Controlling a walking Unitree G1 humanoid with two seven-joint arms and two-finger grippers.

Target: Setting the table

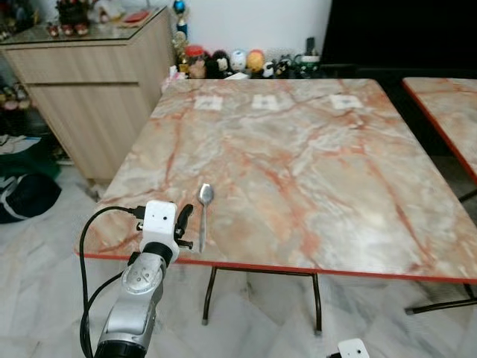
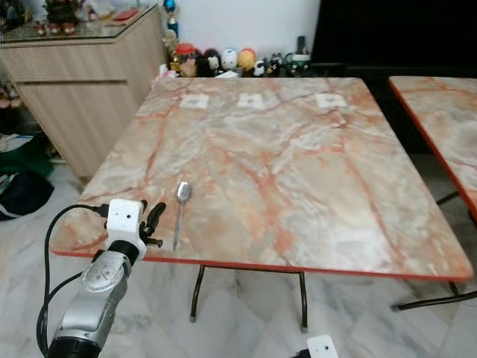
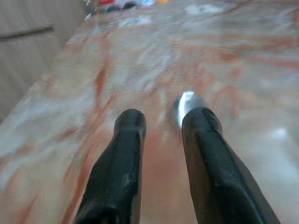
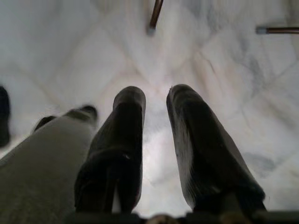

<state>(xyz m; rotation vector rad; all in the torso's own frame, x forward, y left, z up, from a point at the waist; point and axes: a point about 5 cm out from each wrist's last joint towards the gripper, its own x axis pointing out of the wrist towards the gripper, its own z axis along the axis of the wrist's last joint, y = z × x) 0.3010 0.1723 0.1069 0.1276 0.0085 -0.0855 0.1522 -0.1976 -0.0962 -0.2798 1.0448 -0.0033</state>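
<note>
A metal spoon lies on the marble-patterned table, near its front left edge, bowl pointing away from me. My left gripper hovers at that edge just left of the spoon's handle, its fingers open with nothing between them. In the left wrist view the spoon's bowl shows just beyond one fingertip. My right gripper hangs low over the floor, fingers apart and empty; its wrist shows at the bottom of the eye view.
Three white cards lie along the table's far side. A wooden sideboard stands at the left, small figurines line the back wall, and a second table stands to the right. Dark bags lie on the floor.
</note>
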